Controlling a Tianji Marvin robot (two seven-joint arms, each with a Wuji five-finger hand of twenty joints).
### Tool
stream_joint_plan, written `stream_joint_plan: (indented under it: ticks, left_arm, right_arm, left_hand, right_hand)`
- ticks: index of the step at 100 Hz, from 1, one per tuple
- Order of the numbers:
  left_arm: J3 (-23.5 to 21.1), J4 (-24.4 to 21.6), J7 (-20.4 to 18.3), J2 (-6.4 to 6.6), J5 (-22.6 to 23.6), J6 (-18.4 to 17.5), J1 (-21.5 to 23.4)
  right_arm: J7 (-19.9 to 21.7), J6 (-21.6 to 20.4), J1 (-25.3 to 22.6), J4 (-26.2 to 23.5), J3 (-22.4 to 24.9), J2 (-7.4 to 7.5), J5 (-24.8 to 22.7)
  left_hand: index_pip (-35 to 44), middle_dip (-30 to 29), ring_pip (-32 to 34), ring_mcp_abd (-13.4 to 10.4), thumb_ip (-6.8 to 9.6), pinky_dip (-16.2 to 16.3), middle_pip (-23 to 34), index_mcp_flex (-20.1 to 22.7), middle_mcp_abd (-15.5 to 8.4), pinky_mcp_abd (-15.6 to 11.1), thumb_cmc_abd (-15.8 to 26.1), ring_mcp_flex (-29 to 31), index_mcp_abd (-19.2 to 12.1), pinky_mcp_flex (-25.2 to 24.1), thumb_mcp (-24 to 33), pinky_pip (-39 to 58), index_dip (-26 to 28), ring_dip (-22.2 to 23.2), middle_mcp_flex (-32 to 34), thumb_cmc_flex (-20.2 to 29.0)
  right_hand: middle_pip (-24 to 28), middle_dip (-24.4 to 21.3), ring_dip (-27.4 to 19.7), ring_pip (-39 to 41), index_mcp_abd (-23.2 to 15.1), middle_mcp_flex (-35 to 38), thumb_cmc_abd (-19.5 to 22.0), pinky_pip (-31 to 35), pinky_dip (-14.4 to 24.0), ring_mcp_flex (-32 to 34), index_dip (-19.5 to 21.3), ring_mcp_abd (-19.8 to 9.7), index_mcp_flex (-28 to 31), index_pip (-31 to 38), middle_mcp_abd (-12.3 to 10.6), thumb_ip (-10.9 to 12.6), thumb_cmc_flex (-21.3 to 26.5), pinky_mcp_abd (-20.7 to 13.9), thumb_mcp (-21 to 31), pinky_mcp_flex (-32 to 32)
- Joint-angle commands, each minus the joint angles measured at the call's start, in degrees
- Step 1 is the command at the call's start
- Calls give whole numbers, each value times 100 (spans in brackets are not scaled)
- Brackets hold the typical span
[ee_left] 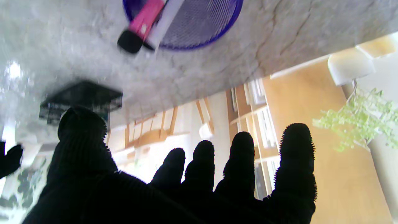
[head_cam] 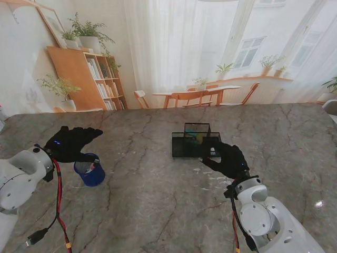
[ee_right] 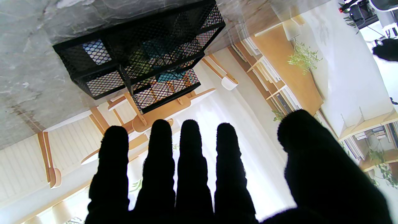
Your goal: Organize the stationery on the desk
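Stand camera shows the left hand, black-gloved, spread and holding nothing, hovering just beside the round blue mesh pen cup, which holds a pink marker with a black cap and a white stick-like item. The right hand, likewise spread and bare of any load, sits at the near side of the black wire-mesh compartmented desk organizer on the grey veined marble-look table. I judge the light cup could tip or skid on the smooth top if bulky gloved fingers nudge its rim, and a slim marker may slip from fuzzy fabric.
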Motion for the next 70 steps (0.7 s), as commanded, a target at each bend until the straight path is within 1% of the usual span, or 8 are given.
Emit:
stream_joint_plan:
  ticks: [1,7,18,23,34,53,63,70]
  left_arm:
    - [29,-261,140,-65,-102,66,-30]
    - [91,-391,253,-91,-174,120,-82]
    - [327,-505,481,-127,-247,145,-288]
    - [487,-490,624,-142,-244,128,-430]
    - [992,-324,913,-178,-318,167,-830]
    - [2125,316,1526,-268,-521,301,-1654]
    - [2739,807,1820,-318,-609,334,-2136]
    - [3185,1213,1970,-366,-786,386,-2495]
  right_arm:
    - [47,4,-28,-8,10,-5,0]
    - [29,0,-39,-16,22,-7,-10]
    - [-13,-21,-74,-45,57,-10,-31]
    - [-34,-32,-95,-62,75,-12,-44]
    - [-85,-67,-155,-112,129,-16,-72]
    - [-237,-136,-303,-224,267,-20,-203]
    - [-309,-159,-376,-271,334,-26,-242]
    - [-363,-176,-427,-304,384,-27,-293]
  left_hand:
    - [-1,-105,-32,42,450,-88,-46,-58,-21,98,403,-156,-1,-124,60,41,-16,-14,-35,-38]
    - [12,-94,-21,12,442,-53,-38,-45,-31,-12,424,-162,-16,-173,61,68,-5,14,-14,35]
    - [23,-90,-91,-92,418,-39,-60,-32,-85,-386,512,-327,-135,-588,39,-117,14,42,-49,128]
    - [24,-94,-138,-96,405,-51,-69,-34,-74,-477,553,-404,-169,-718,29,-241,22,38,-63,143]
    - [15,-117,-230,-92,378,-55,-89,-27,-43,-644,599,-554,-105,-887,8,-543,37,19,-102,198]
    - [39,-129,-265,-102,365,-67,-92,44,-22,-750,645,-651,-142,-975,14,-724,51,-6,-119,315]
    - [28,-141,-260,-73,353,-50,-103,19,18,-787,673,-668,-123,-956,1,-760,53,-11,-151,355]
    - [19,-157,-268,-62,351,-46,-125,1,45,-801,668,-711,-100,-983,0,-789,51,-18,-200,387]
  right_hand:
    - [37,75,72,-33,-1,50,179,47,118,54,99,-13,85,27,-1,168,-59,61,-126,-55]
    - [38,76,73,-29,-7,52,184,48,118,59,101,-18,96,33,3,168,-56,63,-124,-56]
    - [37,76,71,-32,1,51,177,48,118,54,102,-16,95,34,2,168,-55,67,-125,-56]
    - [37,76,72,-30,-5,52,177,49,119,60,100,-15,82,29,4,168,-58,66,-127,-55]
    - [36,75,70,-34,-13,53,174,47,118,55,97,-27,71,22,4,168,-53,63,-124,-55]
    - [34,74,68,-35,-2,53,172,45,116,67,96,-24,83,23,-10,169,-51,62,-121,-51]
    - [35,74,68,-38,-17,61,173,44,116,68,93,-12,68,16,2,168,-52,64,-122,-49]
    - [32,73,69,-38,-9,58,171,43,116,74,95,-14,88,23,-1,168,-54,74,-123,-49]
